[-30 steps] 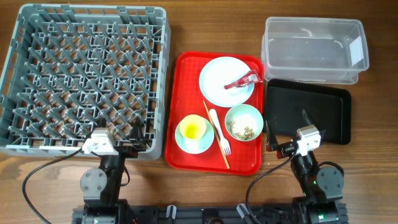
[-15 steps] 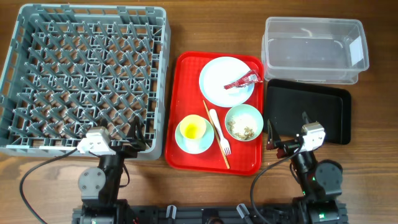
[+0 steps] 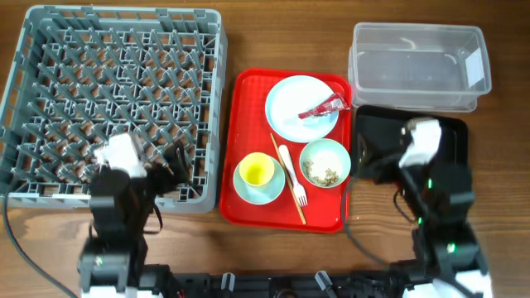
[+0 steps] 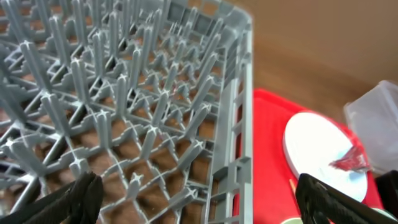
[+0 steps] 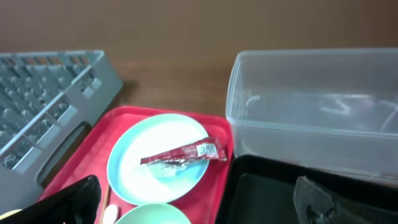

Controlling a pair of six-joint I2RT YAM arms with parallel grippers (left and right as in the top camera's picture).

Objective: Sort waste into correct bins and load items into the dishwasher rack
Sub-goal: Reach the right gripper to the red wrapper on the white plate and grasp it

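From overhead we see both arms only as blurs: the left arm (image 3: 124, 174) hides the lower right pegs of the dishwasher rack (image 3: 83, 74), the right arm (image 3: 426, 157) covers the middle of the black tray (image 3: 454, 136), and the food scraps (image 3: 325, 169) in the mint-green bowl (image 3: 305, 154) are too small to tell apart. In the left wrist view the rack runs off the left and lower edges, the clear tub (image 4: 379, 115) is cut by the right edge, and the left gripper (image 4: 199, 199) shows only dark finger ends in the lower corners. In the right wrist view the lower edge cuts bowl and tray, and the right gripper (image 5: 199, 202) is two blurred dark shapes.
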